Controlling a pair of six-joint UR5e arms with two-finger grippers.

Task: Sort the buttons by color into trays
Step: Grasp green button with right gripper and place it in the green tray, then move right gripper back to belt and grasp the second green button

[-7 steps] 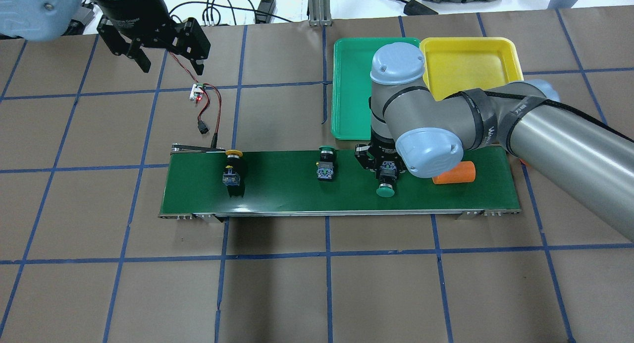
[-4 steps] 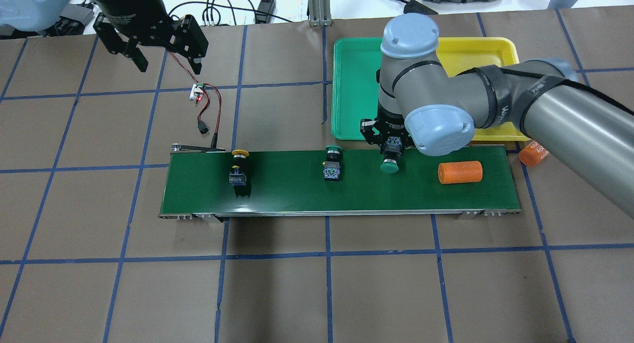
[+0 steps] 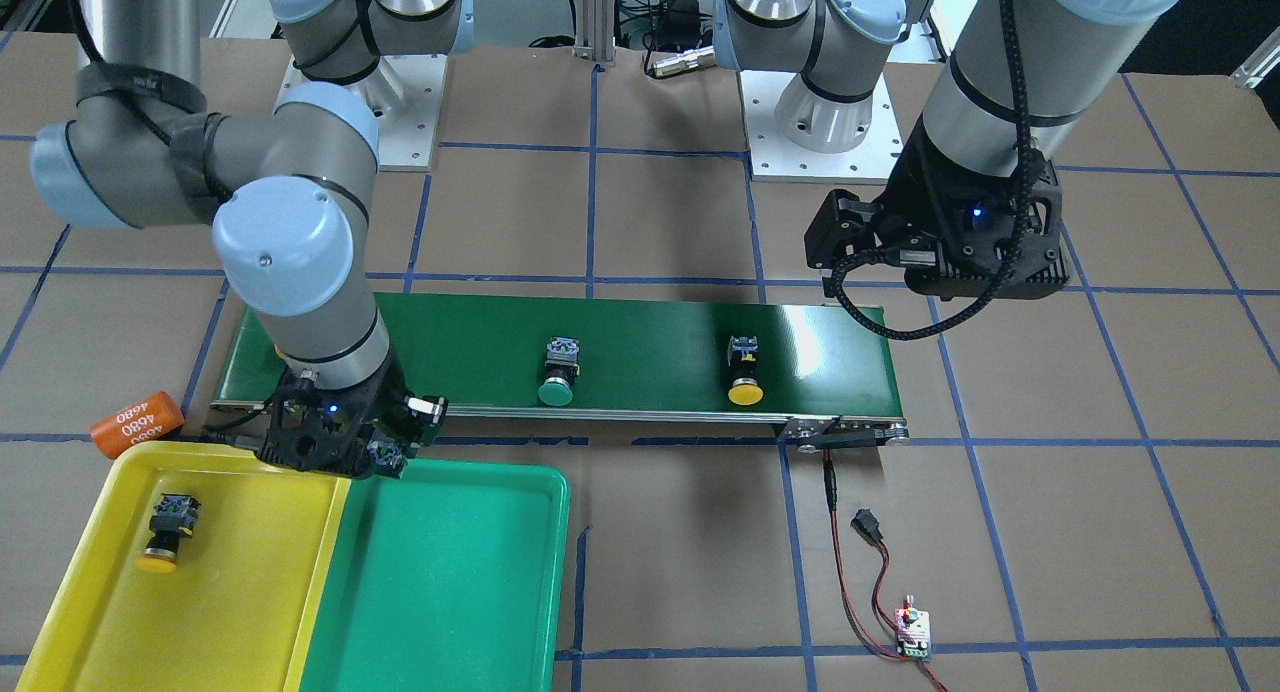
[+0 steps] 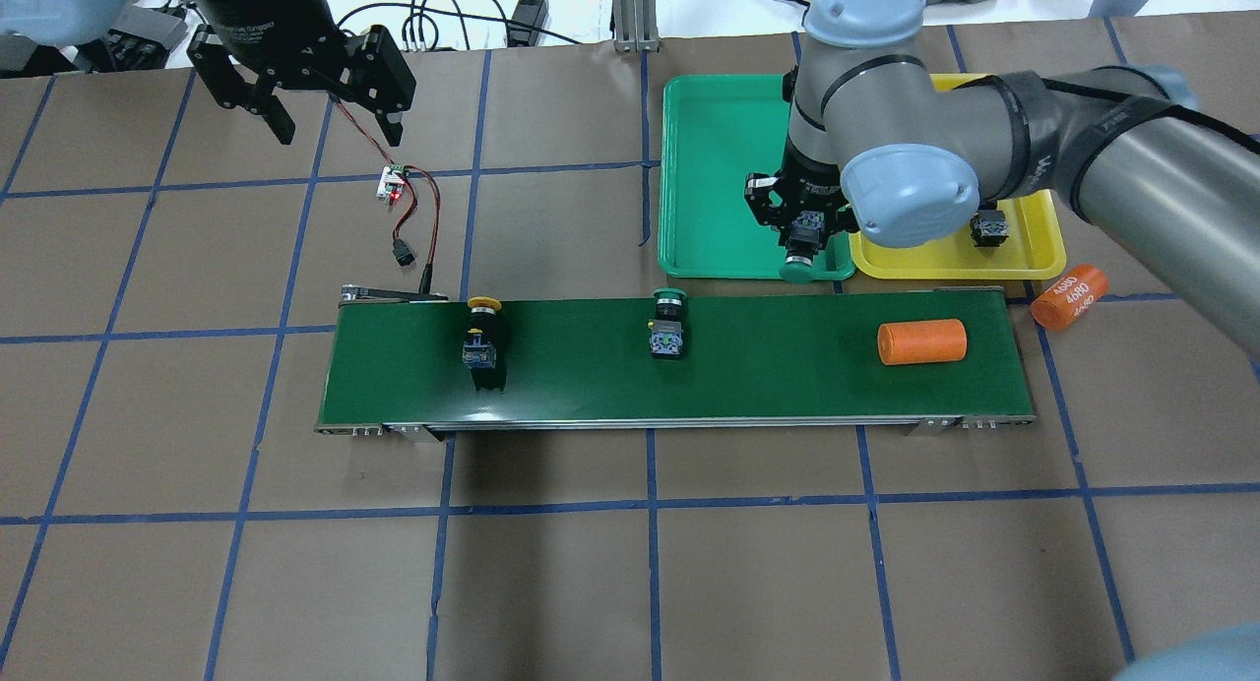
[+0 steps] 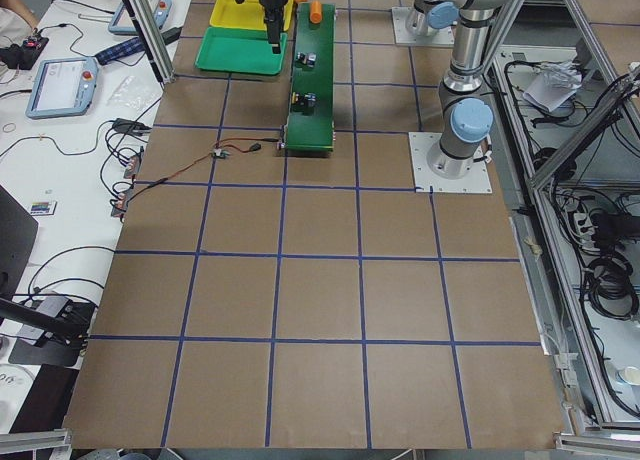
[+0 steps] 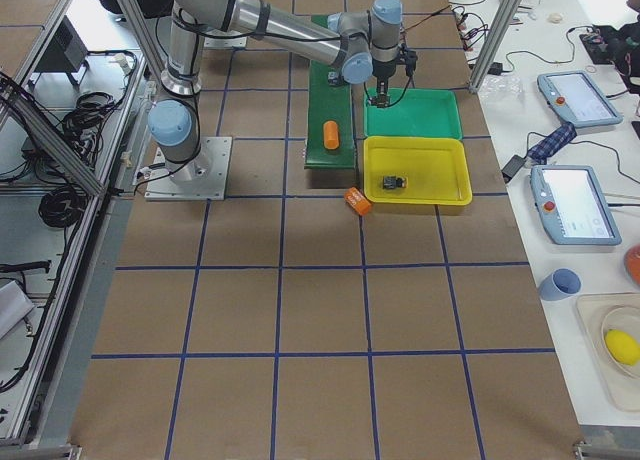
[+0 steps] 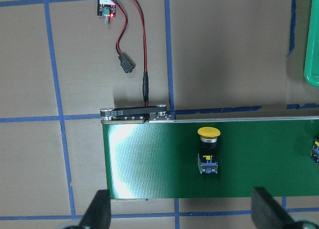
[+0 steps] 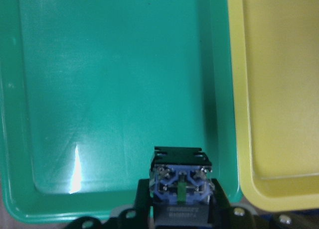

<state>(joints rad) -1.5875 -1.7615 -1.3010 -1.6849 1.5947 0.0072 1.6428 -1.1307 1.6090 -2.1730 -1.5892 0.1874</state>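
My right gripper (image 4: 802,230) is shut on a green button (image 4: 797,267), held over the near rim of the green tray (image 4: 709,169). The right wrist view shows the button's black-and-blue block (image 8: 180,181) above the tray's floor (image 8: 99,89), beside the yellow tray (image 8: 279,89). A yellow button (image 3: 165,537) lies in the yellow tray (image 3: 240,592). On the conveyor belt (image 4: 768,376) lie a second yellow button (image 4: 482,332) and a second green button (image 4: 667,327). My left gripper (image 4: 335,120) hangs open and empty, high over the table's far left, above the yellow button (image 7: 208,152).
An orange cylinder (image 4: 921,342) lies on the belt's right part. Another orange cylinder (image 4: 1068,295), marked 4680, lies on the table by the yellow tray. A small circuit board (image 4: 394,181) with red and black wires sits behind the belt's left end.
My right gripper has lifted the green button off the belt and carried it back over the green tray's near rim. The belt's buttons and cylinder crept right. The left arm barely moved.
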